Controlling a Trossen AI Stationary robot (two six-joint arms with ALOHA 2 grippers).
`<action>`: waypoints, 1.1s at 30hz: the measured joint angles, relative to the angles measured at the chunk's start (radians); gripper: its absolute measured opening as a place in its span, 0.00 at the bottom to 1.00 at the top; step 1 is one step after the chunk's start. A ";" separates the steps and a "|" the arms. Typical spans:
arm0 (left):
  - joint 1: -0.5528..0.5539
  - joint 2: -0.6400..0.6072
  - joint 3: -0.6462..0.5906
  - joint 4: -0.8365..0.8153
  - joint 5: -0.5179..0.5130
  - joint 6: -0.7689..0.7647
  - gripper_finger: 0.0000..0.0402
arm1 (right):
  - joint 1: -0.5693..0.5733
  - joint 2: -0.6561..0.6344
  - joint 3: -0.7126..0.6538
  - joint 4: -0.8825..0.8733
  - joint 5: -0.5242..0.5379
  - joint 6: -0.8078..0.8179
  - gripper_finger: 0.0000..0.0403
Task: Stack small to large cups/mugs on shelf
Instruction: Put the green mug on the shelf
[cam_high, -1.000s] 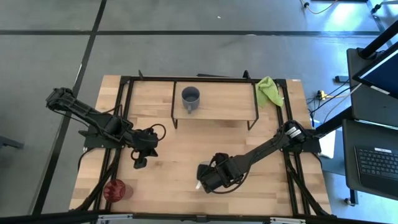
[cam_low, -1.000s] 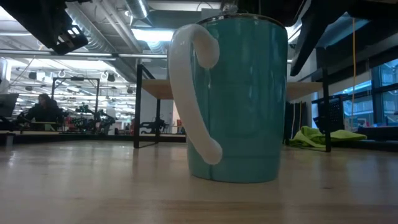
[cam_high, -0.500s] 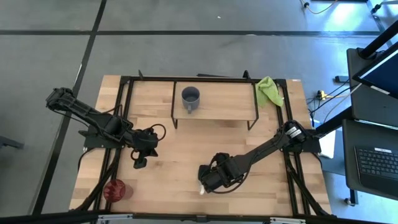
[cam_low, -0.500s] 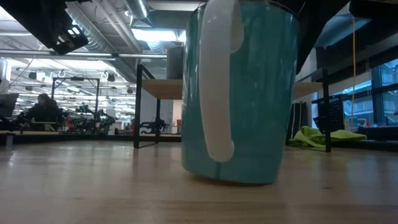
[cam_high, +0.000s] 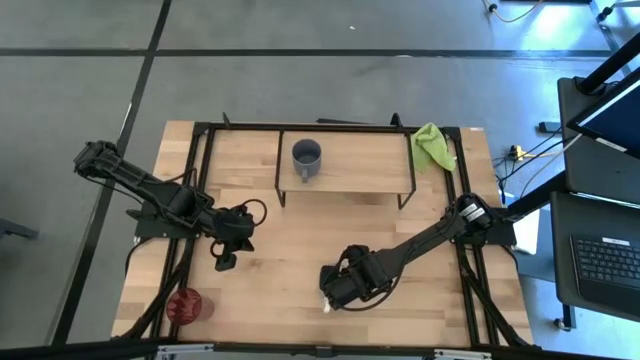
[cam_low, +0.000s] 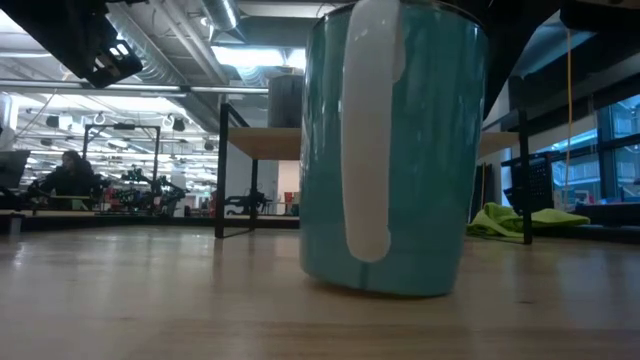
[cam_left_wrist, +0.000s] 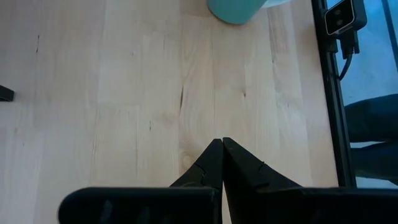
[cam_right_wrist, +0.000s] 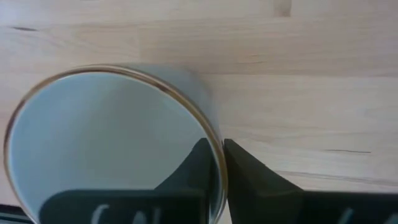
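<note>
A teal mug with a white handle and white inside (cam_low: 395, 150) stands near the table's near edge, and my right gripper (cam_high: 332, 288) is shut on its rim. The handle (cam_low: 368, 130) faces the low camera. A dark grey mug (cam_high: 306, 156) stands on the light-wood shelf (cam_high: 350, 175) at its left end. A red tumbler (cam_high: 185, 305) stands at the near left corner. My left gripper (cam_high: 225, 262) is shut and empty over the table's left half; its wrist view shows the shut fingertips (cam_left_wrist: 222, 144) and the teal mug (cam_left_wrist: 236, 9) farther off. My right gripper pinches the teal mug's rim wall (cam_right_wrist: 214, 140), one finger (cam_right_wrist: 196, 162) inside the mug and one (cam_right_wrist: 245, 171) outside. The fingers come from above, pointing down. The mug is about upright with its base (cam_low: 380, 285) at the table top.
A green cloth (cam_high: 430, 145) lies at the shelf's right end. The shelf's dark wire legs (cam_high: 280, 190) stand on the table's far half. The black table frame (cam_high: 470, 270) runs along both sides. Bare wood lies between the shelf and the teal mug.
My right gripper has turned the teal mug about its upright axis: the white handle, first at the mug's left in the low view, now faces that camera. The mug has shifted slightly to the right in that view.
</note>
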 joint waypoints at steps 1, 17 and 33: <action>0.000 0.000 0.000 0.000 0.000 0.000 0.00 | 0.000 0.000 0.000 -0.001 0.000 -0.002 0.07; 0.000 0.000 0.000 0.000 -0.006 -0.019 0.00 | -0.043 -0.083 0.064 -0.165 0.065 -0.103 0.08; 0.000 0.000 0.000 0.003 -0.019 -0.044 0.00 | -0.208 -0.108 0.387 -0.443 0.211 -0.458 0.07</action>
